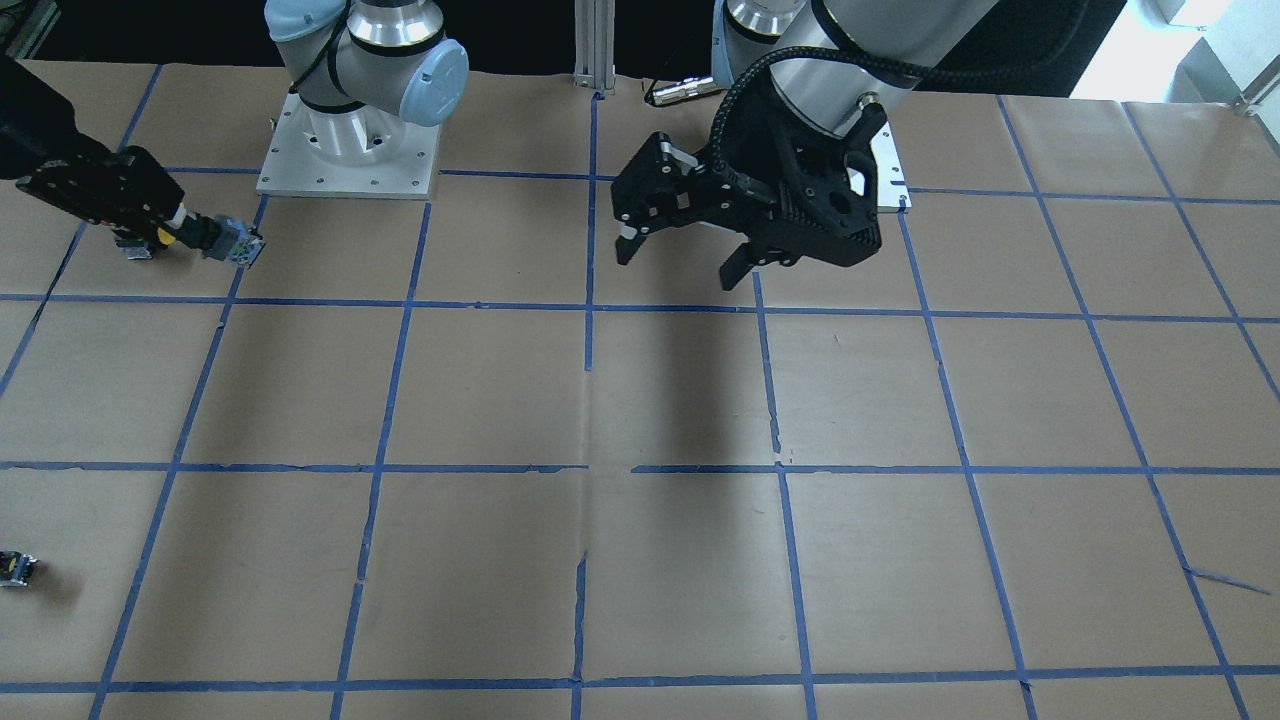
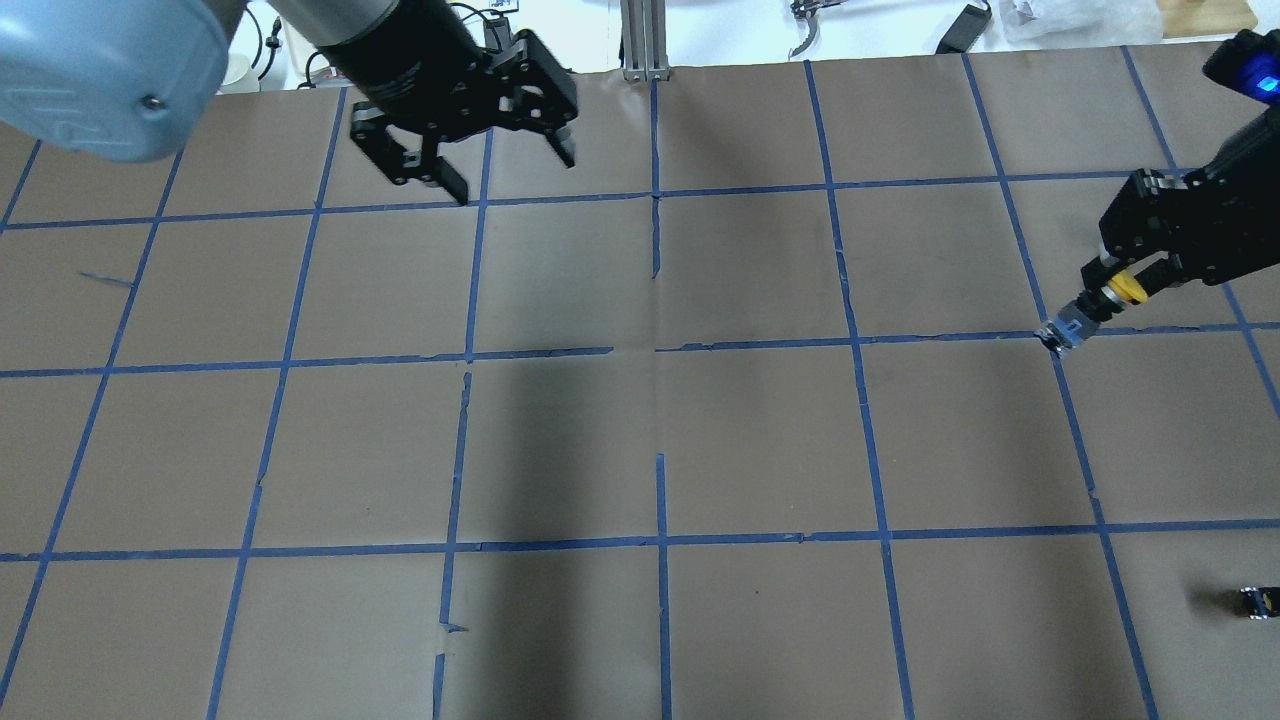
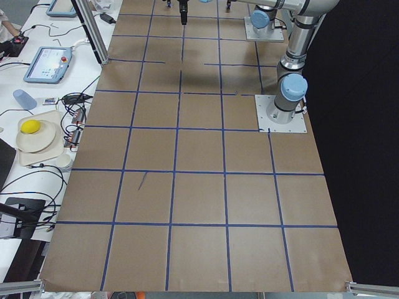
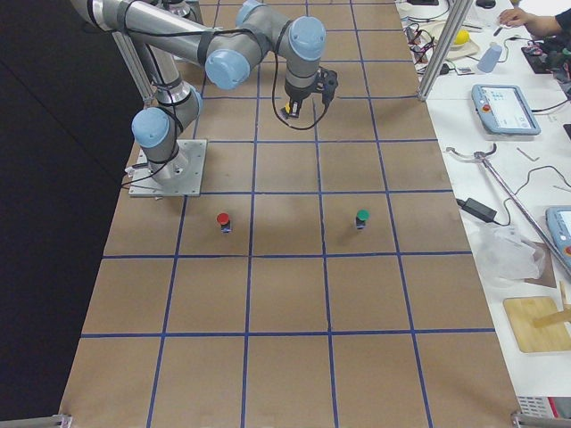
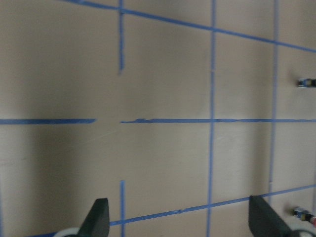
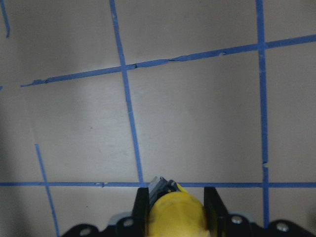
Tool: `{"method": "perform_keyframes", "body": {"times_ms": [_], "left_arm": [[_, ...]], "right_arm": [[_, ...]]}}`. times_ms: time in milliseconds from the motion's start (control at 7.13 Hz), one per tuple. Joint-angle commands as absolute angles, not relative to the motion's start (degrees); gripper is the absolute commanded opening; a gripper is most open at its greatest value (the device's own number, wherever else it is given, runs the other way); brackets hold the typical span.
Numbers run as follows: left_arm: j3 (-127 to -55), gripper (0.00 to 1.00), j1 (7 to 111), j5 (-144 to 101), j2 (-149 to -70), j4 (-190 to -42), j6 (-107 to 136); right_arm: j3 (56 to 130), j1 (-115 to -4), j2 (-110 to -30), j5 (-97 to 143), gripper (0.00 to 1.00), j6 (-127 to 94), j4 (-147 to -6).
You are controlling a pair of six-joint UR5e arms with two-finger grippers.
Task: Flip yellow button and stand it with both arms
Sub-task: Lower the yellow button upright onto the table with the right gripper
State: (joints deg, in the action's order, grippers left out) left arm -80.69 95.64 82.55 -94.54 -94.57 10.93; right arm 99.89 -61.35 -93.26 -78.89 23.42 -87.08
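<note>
My right gripper is shut on the yellow button, gripping it at its yellow cap, with the black-and-grey base sticking out from the fingers towards the table. In the overhead view the right gripper is at the right edge and the button's base tip is at a blue tape crossing; it is held well clear of the paper. The right wrist view shows the cap between the fingers. My left gripper is open and empty, hanging above the table far from the button.
The table is brown paper with a blue tape grid. The small dark piece near the robot's right in the front view is the base of the green-capped button. A red-capped button and the green-capped one stand beyond the right arm's base plate.
</note>
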Motion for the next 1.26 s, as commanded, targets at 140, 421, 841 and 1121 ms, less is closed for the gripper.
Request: {"method": "perform_keyframes", "body": {"times_ms": [140, 421, 841, 1121], "left_arm": [[-85.42, 1.00, 93.25, 94.04, -90.72, -95.99, 3.35], [-86.04, 1.00, 93.34, 93.87, -90.00, -93.88, 3.25], [-85.96, 1.00, 93.25, 93.78, -89.48, -92.55, 3.25], [-86.04, 1.00, 92.90, 93.69, -89.03, -92.64, 3.25]], "right_arm": [[106.51, -57.49, -86.69, -85.15, 0.14, 22.86, -105.77], [106.87, -52.76, -84.21, -85.25, 0.14, 15.69, -108.98], [106.96, -52.38, -77.70, -93.31, 0.14, 5.99, -117.75], [111.41, -52.38, -77.35, -96.75, 0.13, 5.45, -127.10]]}}
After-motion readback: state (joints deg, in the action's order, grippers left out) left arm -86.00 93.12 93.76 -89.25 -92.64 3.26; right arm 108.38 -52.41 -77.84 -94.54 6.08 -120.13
